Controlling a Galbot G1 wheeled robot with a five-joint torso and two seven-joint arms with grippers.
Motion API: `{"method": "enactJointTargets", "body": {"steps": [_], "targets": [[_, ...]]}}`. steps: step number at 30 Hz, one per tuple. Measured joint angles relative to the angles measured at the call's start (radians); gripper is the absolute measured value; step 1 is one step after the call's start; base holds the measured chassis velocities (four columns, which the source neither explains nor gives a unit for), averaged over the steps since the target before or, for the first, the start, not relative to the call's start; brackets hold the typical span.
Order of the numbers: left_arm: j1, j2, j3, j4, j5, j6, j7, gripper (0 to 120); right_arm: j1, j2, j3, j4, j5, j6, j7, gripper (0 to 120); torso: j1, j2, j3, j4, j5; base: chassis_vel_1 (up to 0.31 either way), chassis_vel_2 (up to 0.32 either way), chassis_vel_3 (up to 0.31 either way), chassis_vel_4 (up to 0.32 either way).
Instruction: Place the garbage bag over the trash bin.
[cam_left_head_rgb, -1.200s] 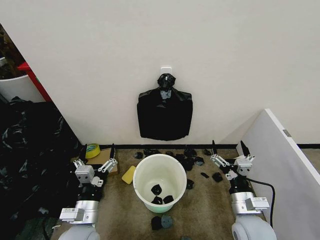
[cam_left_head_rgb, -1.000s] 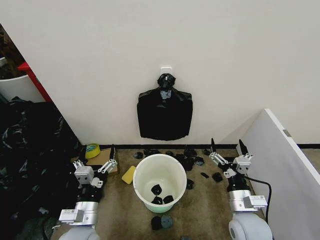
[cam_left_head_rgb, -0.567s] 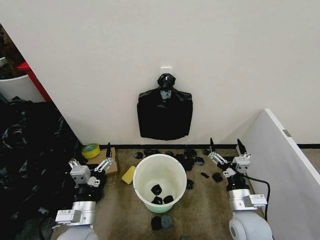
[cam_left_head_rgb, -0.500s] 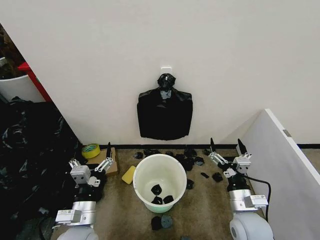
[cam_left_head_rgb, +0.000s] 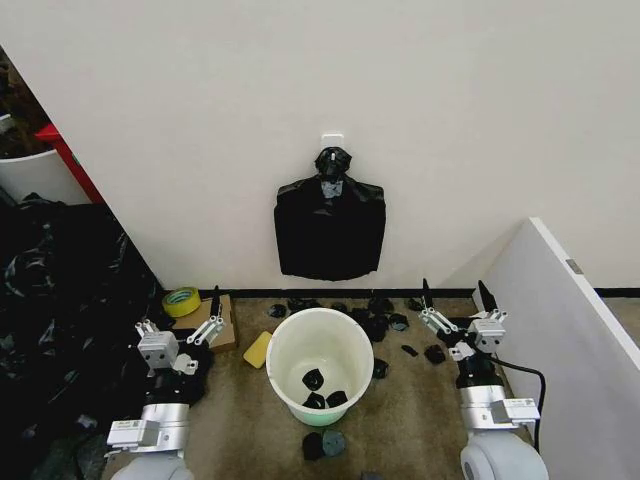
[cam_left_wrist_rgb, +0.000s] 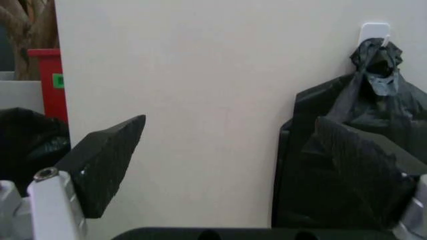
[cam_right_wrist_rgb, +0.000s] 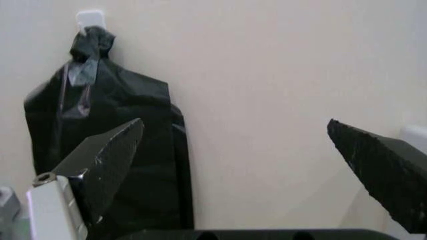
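The black garbage bag (cam_left_head_rgb: 329, 228) hangs flat on the wall from a white hook (cam_left_head_rgb: 332, 138), straight above the trash bin. The cream-white trash bin (cam_left_head_rgb: 320, 400) stands on the carpet below it, with a few black scraps inside. My left gripper (cam_left_head_rgb: 178, 316) is held up left of the bin, open and holding nothing. My right gripper (cam_left_head_rgb: 456, 304) is raised right of the bin, open and holding nothing too. The bag (cam_left_wrist_rgb: 353, 150) shows past the left gripper (cam_left_wrist_rgb: 247, 165) in the left wrist view, and the bag (cam_right_wrist_rgb: 107, 145) shows beyond the right gripper (cam_right_wrist_rgb: 247, 165) in the right wrist view.
A big glossy black plastic heap (cam_left_head_rgb: 60, 330) fills the left side. A tape roll (cam_left_head_rgb: 182, 301), a cardboard piece (cam_left_head_rgb: 213, 322) and a yellow sponge (cam_left_head_rgb: 257, 349) lie left of the bin. Black scraps (cam_left_head_rgb: 385, 318) litter the floor behind it. A slanted white panel (cam_left_head_rgb: 560, 330) stands right.
My left gripper has drifted a little to the left, away from the bin. The right gripper wavered slightly and sits about where it was. Bag and bin have not moved.
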Motion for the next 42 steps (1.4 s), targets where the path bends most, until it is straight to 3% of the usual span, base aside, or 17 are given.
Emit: {"method": "enactJointTargets", "body": {"steps": [4, 9, 20, 34, 38, 41, 42], "targets": [[0.003, 0.002, 0.007, -0.002, -0.008, -0.009, -0.010, 100, -0.023, 0.014, -0.026, 0.051, 0.099, -0.057, 0.042, 100, 0.000, 0.000, 0.000, 0.0000, -0.0004, 0.000, 0.000, 0.000, 0.000], [0.000, 0.008, 0.013, 0.007, -0.009, -0.022, -0.005, 100, -0.028, 0.029, -0.004, 0.015, -0.010, -0.003, -0.016, 100, 0.000, 0.000, 0.000, 0.0001, 0.0001, 0.000, 0.000, 0.000, 0.000], [-0.017, 0.015, 0.015, 0.032, -0.004, -0.039, 0.020, 100, -0.020, 0.026, 0.014, -0.014, -0.077, 0.038, -0.103, 100, 0.000, 0.000, 0.000, 0.0000, -0.0001, 0.000, 0.000, 0.000, 0.000], [-0.032, 0.016, 0.016, 0.048, -0.015, -0.043, 0.019, 100, 0.034, 0.021, 0.002, -0.067, -0.098, 0.028, -0.094, 100, 0.000, 0.000, 0.000, 0.0000, -0.0001, 0.000, 0.000, 0.000, 0.000], [-0.028, 0.019, 0.012, 0.047, -0.016, -0.048, 0.011, 100, 0.055, 0.017, 0.003, -0.090, -0.152, -0.018, -0.065, 100, 0.000, 0.000, 0.000, 0.0000, -0.0001, 0.000, 0.000, 0.000, 0.000], [-0.025, 0.019, 0.009, 0.044, -0.016, -0.051, 0.003, 100, 0.110, -0.006, -0.048, -0.113, 0.043, -0.051, -0.101, 100, 0.000, 0.000, 0.000, -0.0002, -0.0001, 0.000, 0.000, 0.000, 0.000], [-0.025, 0.019, 0.009, 0.044, -0.016, -0.051, 0.003, 100, 0.110, -0.006, -0.048, -0.113, 0.043, -0.051, -0.101, 100, 0.000, 0.000, 0.000, -0.0002, -0.0001, 0.000, 0.000, 0.000, 0.000]]}}
